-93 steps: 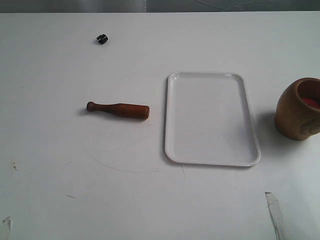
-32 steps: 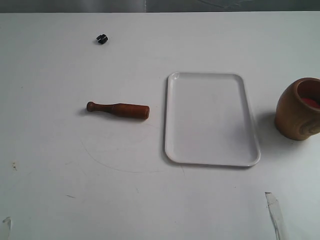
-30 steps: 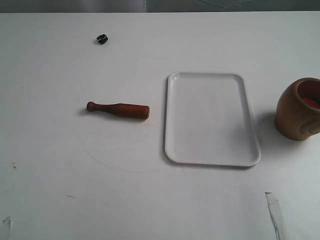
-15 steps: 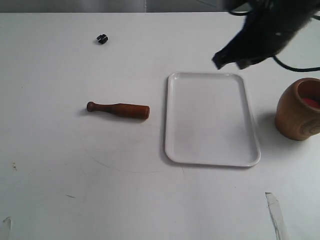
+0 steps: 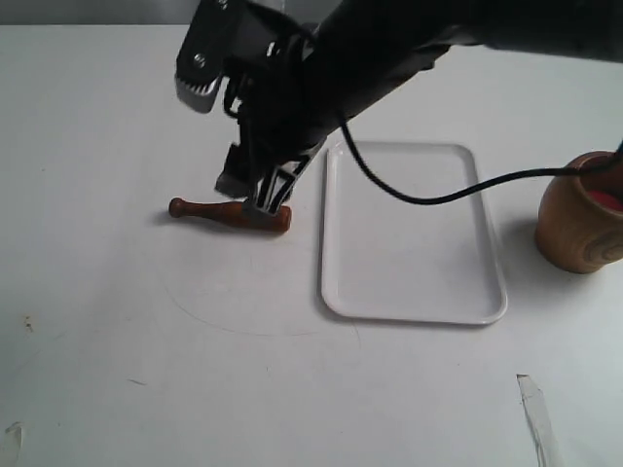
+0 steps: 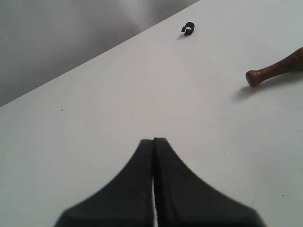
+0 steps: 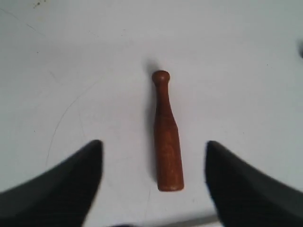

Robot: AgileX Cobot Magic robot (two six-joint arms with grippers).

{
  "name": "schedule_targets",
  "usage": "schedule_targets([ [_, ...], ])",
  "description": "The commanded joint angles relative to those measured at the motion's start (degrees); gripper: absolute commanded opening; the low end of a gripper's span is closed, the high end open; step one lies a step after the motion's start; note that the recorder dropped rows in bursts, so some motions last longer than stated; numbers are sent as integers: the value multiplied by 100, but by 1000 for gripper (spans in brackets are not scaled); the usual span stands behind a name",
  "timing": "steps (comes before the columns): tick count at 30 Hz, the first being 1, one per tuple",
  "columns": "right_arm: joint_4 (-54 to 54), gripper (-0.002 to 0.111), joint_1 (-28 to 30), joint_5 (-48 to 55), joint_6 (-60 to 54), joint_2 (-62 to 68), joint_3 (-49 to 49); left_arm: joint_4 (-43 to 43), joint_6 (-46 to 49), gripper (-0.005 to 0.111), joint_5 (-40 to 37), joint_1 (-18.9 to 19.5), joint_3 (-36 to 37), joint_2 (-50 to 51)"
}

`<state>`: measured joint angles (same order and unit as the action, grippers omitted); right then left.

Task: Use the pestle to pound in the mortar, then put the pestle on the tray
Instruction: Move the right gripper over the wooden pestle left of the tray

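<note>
Pestle (image 7: 166, 137) (just one) lies below the wide-spread right hand (image 7: 154, 146).

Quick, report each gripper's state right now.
Left gripper: shut, holding nothing.
Right gripper: open over the pestle, not gripping it.

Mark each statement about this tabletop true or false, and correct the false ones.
1. The pestle lies on the tray. False: it lies on the table, beside the tray.
2. The right gripper is open, with a finger on each side of the pestle. True.
3. The left gripper is open. False: it is shut and holds nothing.
4. The mortar stands off the tray. True.
</note>
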<state>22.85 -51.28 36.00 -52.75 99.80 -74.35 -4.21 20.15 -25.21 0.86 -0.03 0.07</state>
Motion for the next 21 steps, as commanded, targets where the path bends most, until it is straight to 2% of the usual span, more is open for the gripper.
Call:
schedule_targets([
  [1,-413,96,-322,-745,108,370,-41,42,-47,0,17,-44,3,-7],
  [3,-845,96,-425,-715,299,583,-105,42,-47,0,17,-44,3,-7],
  [6,-1180,94,-467,-109,836,1062,-557,42,-47,0,17,-44,3,-7],
  [11,-1465,92,-467,1310,1879,1929,-2132,42,-47,0,17,-44,3,-7],
  [14,-1808,92,-467,1254,2396,2203,-2716,42,-47,0,17,-44,3,-7],
  [16,-2034,92,-467,1492,3190,2243,-2948,42,-47,0,17,-44,3,-7],
  [18,-1964,92,-467,1827,2460,2314,-2948,42,-47,0,17,-44,3,-7],
  [21,-2069,92,-475,1872,1993,2564,-2948,42,-47,0,17,-44,3,-7],
])
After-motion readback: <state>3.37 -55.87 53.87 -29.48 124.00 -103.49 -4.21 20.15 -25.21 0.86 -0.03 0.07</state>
